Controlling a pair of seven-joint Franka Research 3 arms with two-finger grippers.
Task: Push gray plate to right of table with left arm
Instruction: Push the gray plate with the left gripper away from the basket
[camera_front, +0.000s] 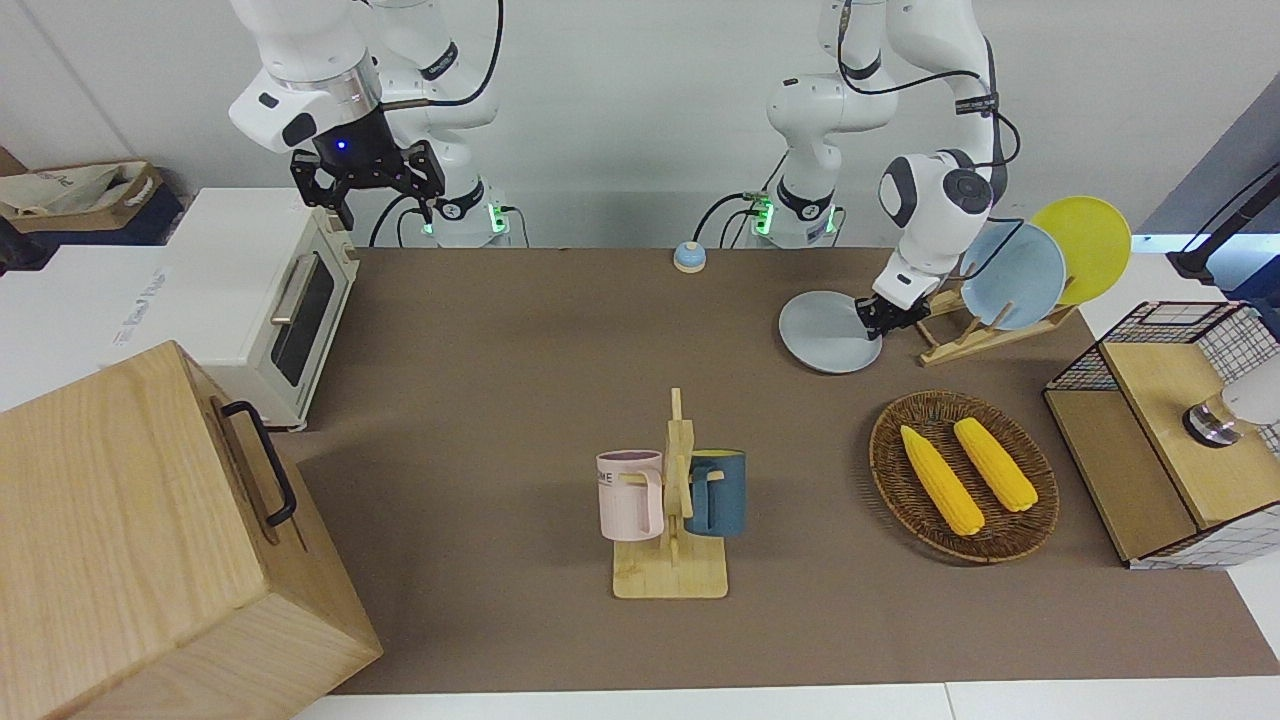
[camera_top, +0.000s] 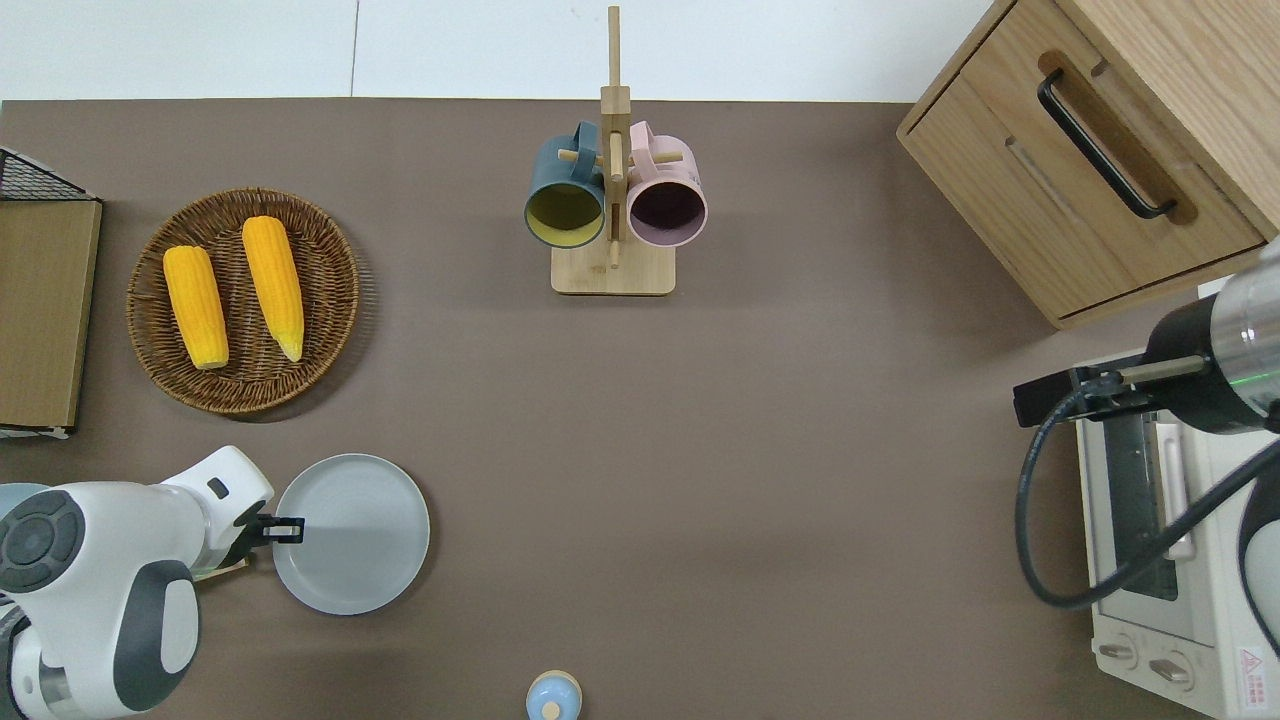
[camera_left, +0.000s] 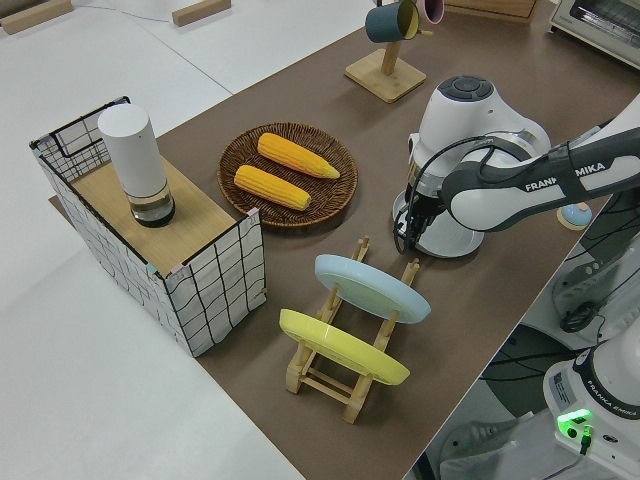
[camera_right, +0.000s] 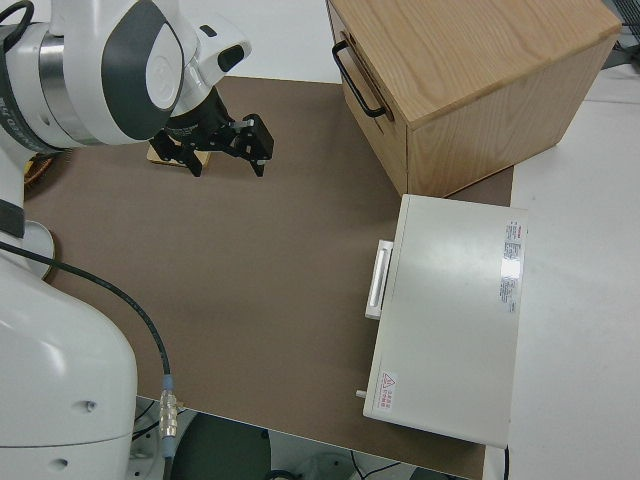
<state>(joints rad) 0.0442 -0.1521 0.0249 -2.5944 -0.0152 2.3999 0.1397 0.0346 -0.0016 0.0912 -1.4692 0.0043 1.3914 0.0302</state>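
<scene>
The gray plate (camera_front: 828, 332) lies flat on the brown table (camera_front: 500, 350) toward the left arm's end, close to the robots; it also shows in the overhead view (camera_top: 352, 534). My left gripper (camera_front: 878, 318) is low at the plate's rim on the side toward the left arm's end of the table, and the overhead view (camera_top: 285, 527) shows it right at that rim. The left arm's wrist hides part of the plate in the left side view. My right gripper (camera_front: 385, 205) is open, empty and parked.
A wooden rack holds a sky-blue plate (camera_front: 1015, 275) and a yellow plate (camera_front: 1085, 245) beside the gray plate. A wicker basket (camera_front: 880, 450) with two corn cobs, a mug rack (camera_front: 672, 500), a blue bell (camera_front: 688, 257), a toaster oven (camera_front: 290, 300), a wooden cabinet (camera_front: 130, 520) and a wire crate (camera_front: 1180, 420) also stand here.
</scene>
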